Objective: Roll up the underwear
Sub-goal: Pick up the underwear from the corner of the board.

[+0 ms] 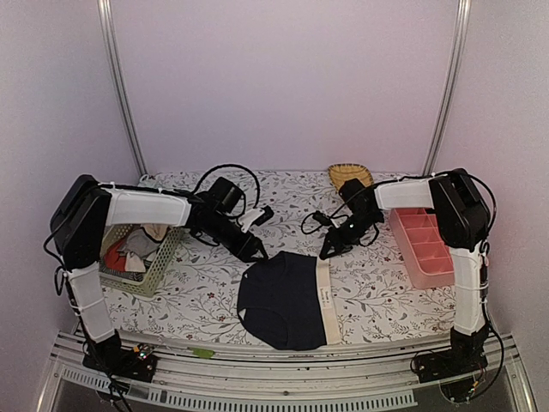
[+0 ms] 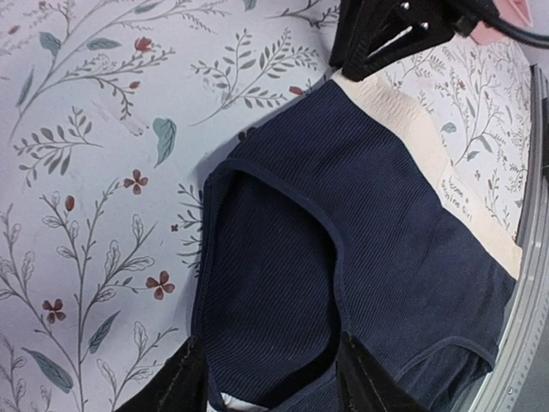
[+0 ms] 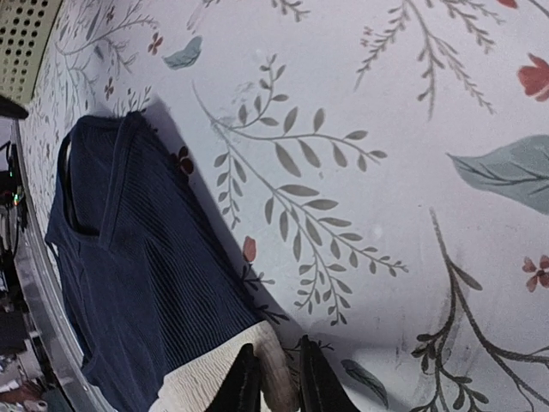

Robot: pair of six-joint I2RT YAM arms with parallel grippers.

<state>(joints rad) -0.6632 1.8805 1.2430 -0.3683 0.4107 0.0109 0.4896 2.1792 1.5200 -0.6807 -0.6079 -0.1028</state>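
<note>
The table is covered with a white cloth (image 1: 206, 292) printed with grey-green leafy sprigs and small red flowers, lying flat with only faint creases. Pale lilac-white walls (image 1: 283, 77) close it in at the back and both sides, and two slim metal poles (image 1: 120, 86) rise at the back corners. A ribbed metal rail (image 1: 283, 365) runs along the near edge, with both arm bases bolted on it. On the left sits a pale green plastic basket (image 1: 159, 262) holding a heap of red, white and grey cloth. On the right stands a pink tray (image 1: 403, 232) divided into compartments, and a yellow woven basket (image 1: 350, 176) rests at the back, behind the right arm. The underwear (image 1: 283, 300), dark navy ribbed briefs with a cream waistband, lies spread flat near the front middle of the table, its waistband turned to the right and its near edge reaching the rail. The left gripper (image 1: 256, 251) is just above the far left corner of the briefs, its fingers (image 2: 184, 382) standing apart with the dark leg edge lying below them, not pinched. The right gripper (image 1: 328, 251) is down at the far end of the waistband, its jaws narrow and pinching the cream corner between them.
</note>
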